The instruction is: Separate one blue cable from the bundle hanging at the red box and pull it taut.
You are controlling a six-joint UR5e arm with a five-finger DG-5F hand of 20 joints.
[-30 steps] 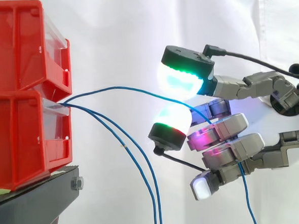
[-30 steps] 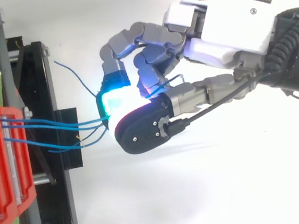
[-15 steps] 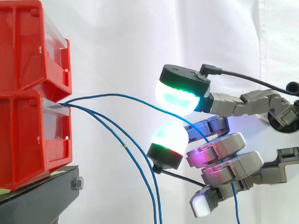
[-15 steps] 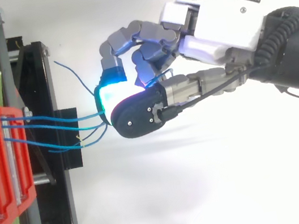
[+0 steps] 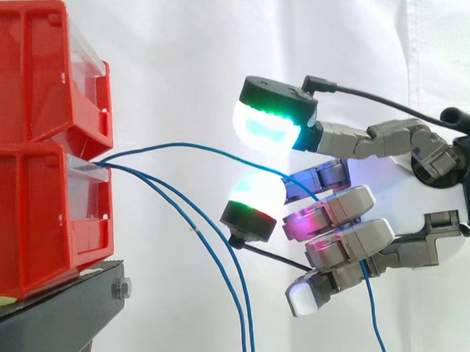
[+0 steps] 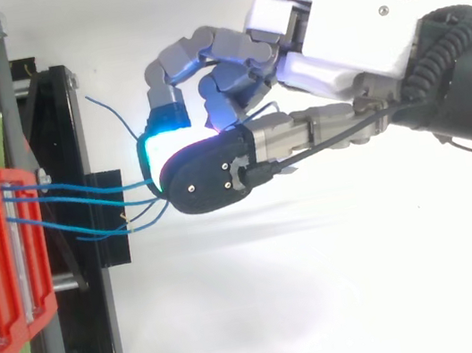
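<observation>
Hand [image 5: 345, 209] at 3 o'clock from stacked red plastic bins [image 5: 34, 156], fingers curled round one thin blue cable [image 5: 177, 145].

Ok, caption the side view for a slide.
Hand curled round one blue cable, apart from two slack cables hanging at the red bins.

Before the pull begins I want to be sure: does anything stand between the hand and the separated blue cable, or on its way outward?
Nothing visible does. The blue cable runs from the red box into the curled fingers of the hand, and the two other cables hang below it, apart from the hand.
</observation>
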